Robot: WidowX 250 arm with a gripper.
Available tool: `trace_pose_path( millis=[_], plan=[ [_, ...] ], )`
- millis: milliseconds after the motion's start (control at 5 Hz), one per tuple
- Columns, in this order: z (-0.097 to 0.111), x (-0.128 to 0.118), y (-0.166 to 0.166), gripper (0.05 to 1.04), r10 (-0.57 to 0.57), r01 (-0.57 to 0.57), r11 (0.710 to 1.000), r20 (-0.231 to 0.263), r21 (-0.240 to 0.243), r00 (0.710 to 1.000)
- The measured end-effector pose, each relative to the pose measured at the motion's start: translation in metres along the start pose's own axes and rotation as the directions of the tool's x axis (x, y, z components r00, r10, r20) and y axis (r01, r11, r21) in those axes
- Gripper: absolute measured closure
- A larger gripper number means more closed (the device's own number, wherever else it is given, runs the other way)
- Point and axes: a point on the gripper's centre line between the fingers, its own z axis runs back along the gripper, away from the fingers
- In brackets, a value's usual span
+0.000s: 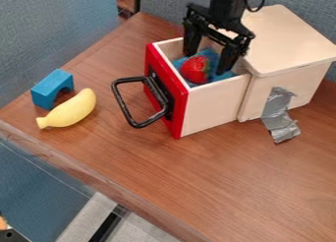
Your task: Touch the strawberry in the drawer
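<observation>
Strawberry (195,70) sits in the open drawer (213,105), upper middle of the frame, lying on or against something blue (221,77). Gripper (207,60) hangs down into the drawer from the top edge, fingers apart: one up and left of the berry, the other just right of it. Can't tell if either one touches it; nothing looks clamped.

Step in hand: judged as the final approach or the touch itself. Drawer is already open, so no pull on the handle (123,105) needed. If contact isn't made, next move calls for a small shift toward the berry, toward lower left in the frame, until a finger meets it. No grasp or lift required. Should go gently, since the drawer walls are close and the berry may roll.

Banana (69,109) and blue block (52,86) at left of frame, on the table (230,187), play no part.
</observation>
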Motion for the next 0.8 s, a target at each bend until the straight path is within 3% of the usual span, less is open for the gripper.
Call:
trace_pose_path(
  millis=[800],
  plan=[
    [-0.001, -0.006, 0.014, 0.083, -0.008, 0.008, 1.000, -0.015, 0.009, 1.000]
  ],
)
